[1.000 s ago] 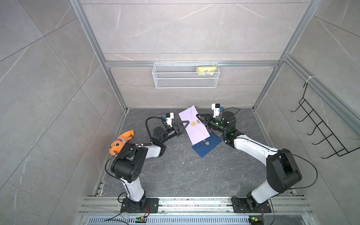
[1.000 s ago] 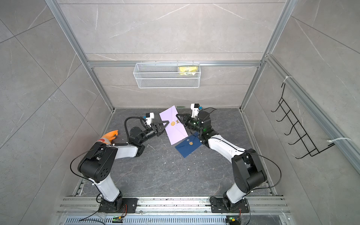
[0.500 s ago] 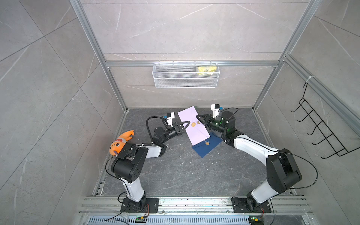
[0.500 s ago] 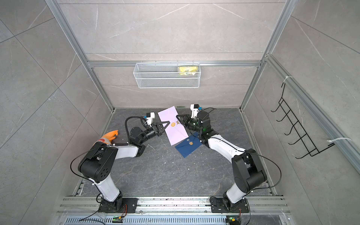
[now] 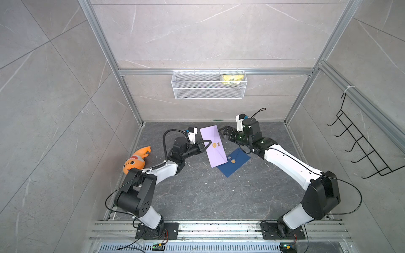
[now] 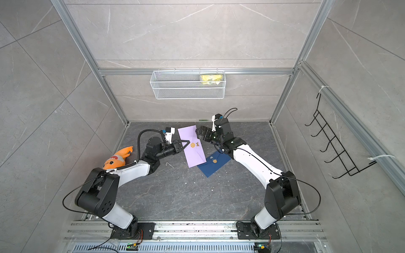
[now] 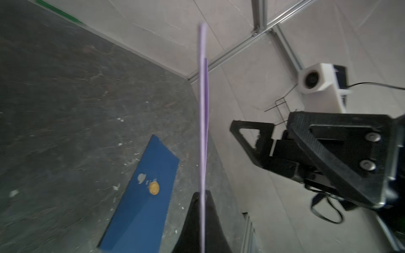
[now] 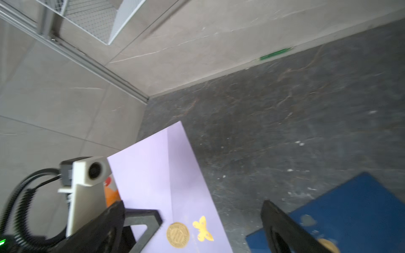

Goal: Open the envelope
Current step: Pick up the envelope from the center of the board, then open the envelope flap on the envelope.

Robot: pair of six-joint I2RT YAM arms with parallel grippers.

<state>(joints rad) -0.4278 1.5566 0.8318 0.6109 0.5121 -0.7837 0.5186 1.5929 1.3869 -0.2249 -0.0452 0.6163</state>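
**Lilac envelope pinched on the left, right jaws spread beside it**

We begin with the dark stone floor (image 5: 197, 197), walled in by grey tile and aluminium framing. Across it our two arms reach toward the back wall, the left arm (image 5: 166, 170) from one side and the right arm (image 5: 289, 165) from the other. On the back wall hangs a white wire basket (image 5: 208, 93) with a yellow packet (image 5: 232, 78) at one end. A black hook rack (image 5: 362, 140) hangs on the side wall beyond the right arm. Both are well apart from the work.

We find the lilac envelope (image 5: 215, 153) held off the floor between the two grippers, tilted, flap side toward the top cameras. The left gripper (image 5: 206, 144) is clamped on one side edge. Its wrist view shows the paper edge-on, rising from between the closed fingers (image 7: 191, 223). The right gripper (image 5: 223, 133) stands with jaws spread wide just beside the opposite edge, holding nothing. From the left wrist we see a gap between it and the paper.

A blue envelope (image 5: 230, 169) lies flat on the floor, and in both top views the lilac one's lower corner covers part of it. An orange plush toy (image 5: 134, 161) lies by the side wall, behind the left arm.

The flap is still shut. A gold seal (image 8: 178, 234) sits at its tip with a butterfly sticker (image 8: 202, 229) next to it, and a left fingertip reaches just beside the seal.
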